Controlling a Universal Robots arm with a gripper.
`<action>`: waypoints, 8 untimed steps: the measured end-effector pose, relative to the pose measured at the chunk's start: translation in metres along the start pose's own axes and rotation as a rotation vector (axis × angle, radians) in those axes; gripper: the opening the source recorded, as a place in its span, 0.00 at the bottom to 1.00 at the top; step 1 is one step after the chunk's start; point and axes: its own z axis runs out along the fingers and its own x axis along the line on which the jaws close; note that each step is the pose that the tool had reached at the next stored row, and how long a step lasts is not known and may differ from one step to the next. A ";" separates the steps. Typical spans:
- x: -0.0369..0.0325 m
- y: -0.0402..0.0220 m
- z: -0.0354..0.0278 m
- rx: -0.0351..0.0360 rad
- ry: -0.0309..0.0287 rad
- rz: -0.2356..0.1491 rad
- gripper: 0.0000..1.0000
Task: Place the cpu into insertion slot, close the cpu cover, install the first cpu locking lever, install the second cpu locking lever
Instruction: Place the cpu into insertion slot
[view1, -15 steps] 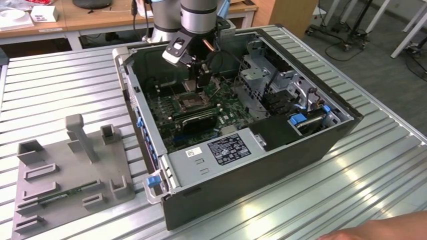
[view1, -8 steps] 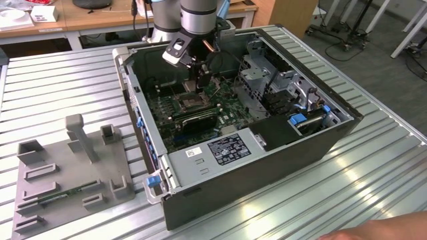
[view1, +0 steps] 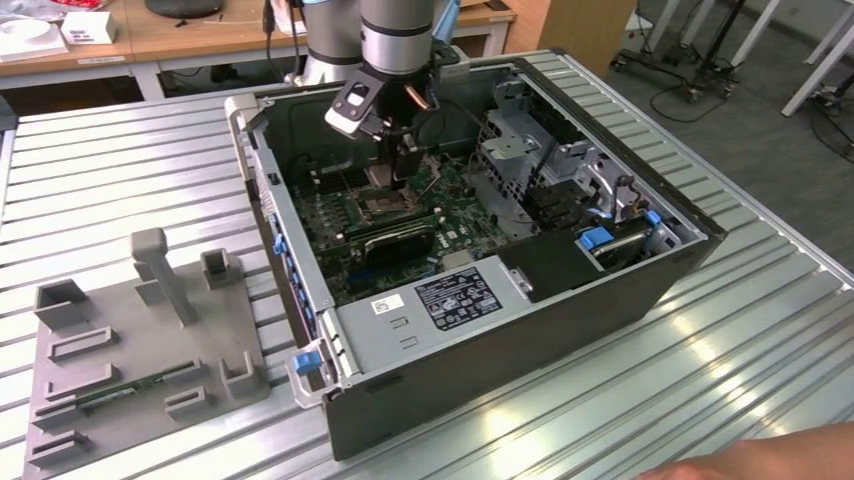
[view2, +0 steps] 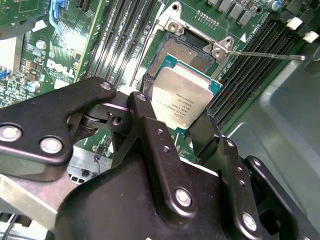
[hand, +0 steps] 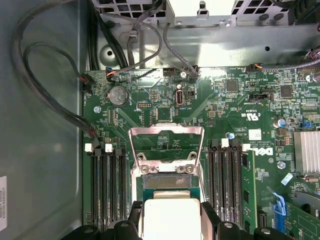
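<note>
Cpu (view2: 182, 97) placement in hand, the first of the four steps: pinching the chip by two opposite edges between the black fingers (view2: 150, 125) of the gripper (view2: 177, 114), metal top facing the wrist cameras. Hanging it just over the insertion slot (view2: 172, 57) and, as far as can be judged, not touching it yet. Overlapping the near part of the socket in both wrist views, with a strip of the dark socket floor lying bare beyond the chip's far edge.

Standing open behind the socket in the first wrist view: the cpu cover (hand: 166, 131), tipped up on its hinge and leaving the way in free. Sticking out to one side in the second wrist view: a thin locking lever (view2: 265, 54), unlatched. Reaching down inside the computer case (view1: 534, 300) in the exterior view, over the green board (hand: 225, 100).

Calling, by judgement, for squaring the chip's edges to the socket frame, keeping it level, and lowering gently with no sideways slide, the contacts below looking fine and easily bent. Cover not yet closed, nor the thin lever latched.
</note>
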 end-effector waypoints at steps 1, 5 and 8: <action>-0.0001 -0.0001 0.0018 0.0000 0.0000 0.000 0.54; -0.0002 -0.0004 0.0086 -0.0001 0.0000 0.000 0.54; -0.0003 -0.0005 0.0117 0.0001 0.0000 0.000 0.54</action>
